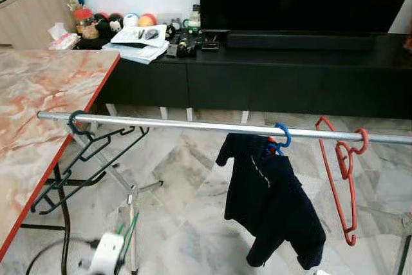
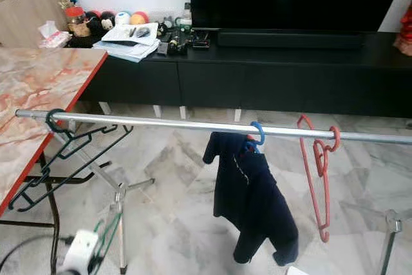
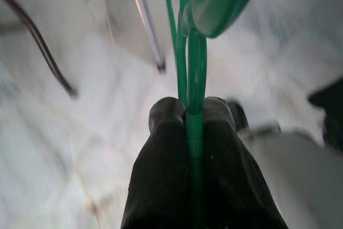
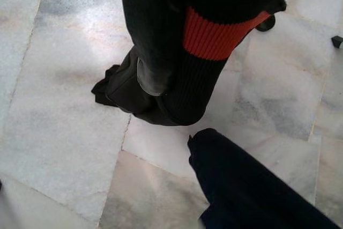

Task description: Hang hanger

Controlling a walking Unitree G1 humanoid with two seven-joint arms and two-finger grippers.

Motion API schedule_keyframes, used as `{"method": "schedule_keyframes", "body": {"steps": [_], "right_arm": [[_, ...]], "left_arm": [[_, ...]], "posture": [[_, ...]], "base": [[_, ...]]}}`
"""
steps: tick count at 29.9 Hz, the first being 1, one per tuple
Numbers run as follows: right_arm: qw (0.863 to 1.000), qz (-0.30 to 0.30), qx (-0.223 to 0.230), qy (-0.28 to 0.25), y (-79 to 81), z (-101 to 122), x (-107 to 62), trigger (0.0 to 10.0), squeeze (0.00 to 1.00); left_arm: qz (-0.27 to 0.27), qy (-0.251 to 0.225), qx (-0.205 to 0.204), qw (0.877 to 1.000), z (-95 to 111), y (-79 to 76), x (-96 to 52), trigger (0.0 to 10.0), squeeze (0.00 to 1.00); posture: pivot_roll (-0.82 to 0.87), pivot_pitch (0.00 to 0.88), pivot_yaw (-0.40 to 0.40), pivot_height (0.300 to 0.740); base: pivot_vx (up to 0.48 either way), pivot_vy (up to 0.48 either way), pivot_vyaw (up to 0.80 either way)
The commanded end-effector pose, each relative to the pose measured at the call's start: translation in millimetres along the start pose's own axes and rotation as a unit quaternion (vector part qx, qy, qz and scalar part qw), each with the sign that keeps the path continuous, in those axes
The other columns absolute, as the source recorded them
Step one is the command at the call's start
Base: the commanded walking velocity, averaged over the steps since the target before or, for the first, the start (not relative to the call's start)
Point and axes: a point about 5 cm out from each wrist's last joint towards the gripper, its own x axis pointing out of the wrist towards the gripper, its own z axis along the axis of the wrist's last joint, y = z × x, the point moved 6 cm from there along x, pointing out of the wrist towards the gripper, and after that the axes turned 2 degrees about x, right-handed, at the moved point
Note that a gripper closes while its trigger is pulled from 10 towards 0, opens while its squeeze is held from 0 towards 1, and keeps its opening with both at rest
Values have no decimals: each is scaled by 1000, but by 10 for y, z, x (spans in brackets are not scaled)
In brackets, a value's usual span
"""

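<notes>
Left gripper (image 3: 194, 112) clamps green hanger (image 3: 195, 52), low by the floor | hook points up and away from the fingers | steel rail (image 1: 193, 125) runs crosswise above | left arm nearer.

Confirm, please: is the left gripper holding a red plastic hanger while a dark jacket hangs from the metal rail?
Not quite: the left gripper is shut on a green plastic hanger, as the left wrist view shows. The dark jacket does hang from the metal rail.

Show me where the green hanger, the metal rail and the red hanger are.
green hanger (image 3: 195, 73), left wrist view, on its stem above the fingers.
metal rail (image 1: 193, 125), left eye view, on its bare middle.
red hanger (image 1: 353, 188), left eye view, on its long side.
</notes>
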Motion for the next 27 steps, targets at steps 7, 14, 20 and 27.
{"method": "schedule_keyframes", "body": {"steps": [7,14,20,27], "right_arm": [[1000,-1,-2,6,-16,-33,-5,10000,0],[1000,1,-3,6,-4,-32,-4,10000,0],[1000,2,-2,5,15,-32,-4,10000,0],[1000,2,-1,5,22,-27,-3,10000,0]], "left_arm": [[9,31,-20,999,-202,20,-26,10000,0],[9,36,-10,999,-225,37,-30,10000,0],[9,41,-11,999,-252,76,-40,10000,0],[5,41,-6,999,-244,66,-36,10000,0]], "posture": [[13,67,18,740],[14,63,21,740],[13,62,23,740],[15,62,23,740]], "base": [[-276,0,0],[-318,0,0],[-328,0,0],[-333,0,0]]}}
